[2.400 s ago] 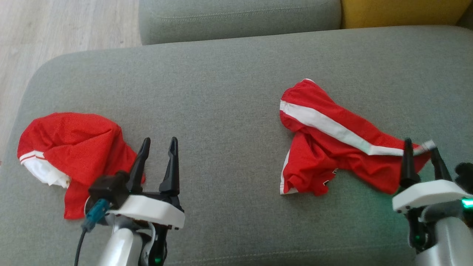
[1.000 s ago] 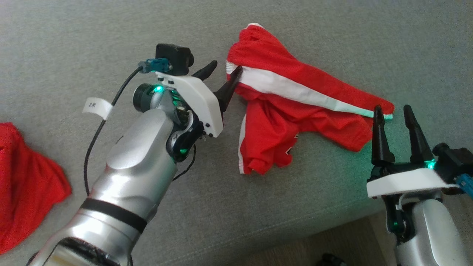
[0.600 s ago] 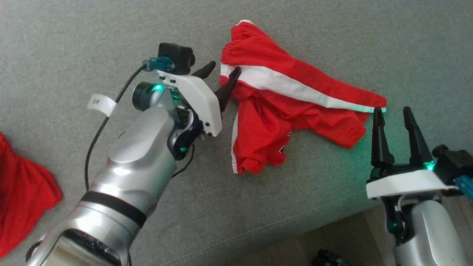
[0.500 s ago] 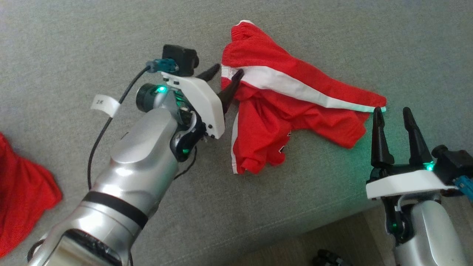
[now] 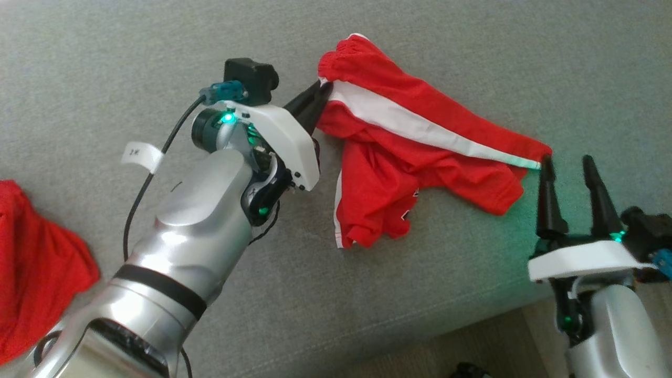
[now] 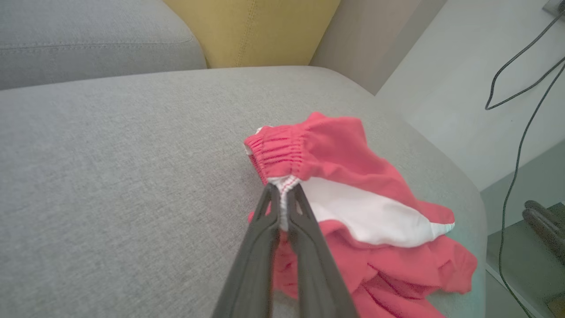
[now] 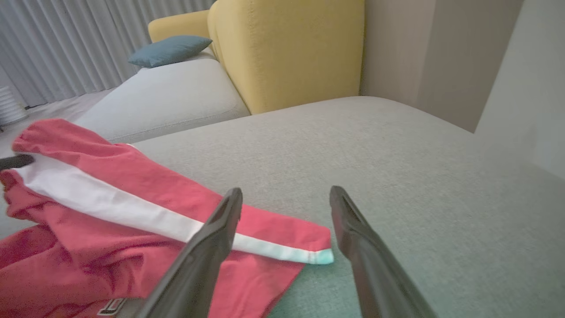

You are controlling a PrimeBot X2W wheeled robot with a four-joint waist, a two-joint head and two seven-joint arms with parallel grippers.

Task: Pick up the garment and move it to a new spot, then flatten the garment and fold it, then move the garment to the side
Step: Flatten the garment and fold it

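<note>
One thin pinch is being relied on: L gripper is being pressed shut on the waistband of the garment, at 12 o'clock on the couch cushion. R gripper is being held spread at 3 o'clock, beside the hem tip, w/ nothing in it. If lifted, fabric is prob. being risked: slipping free or dragging bunched.

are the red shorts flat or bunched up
Bunched up: the red shorts lie rumpled on the grey cushion, waistband pinched in the left tool.
</note>
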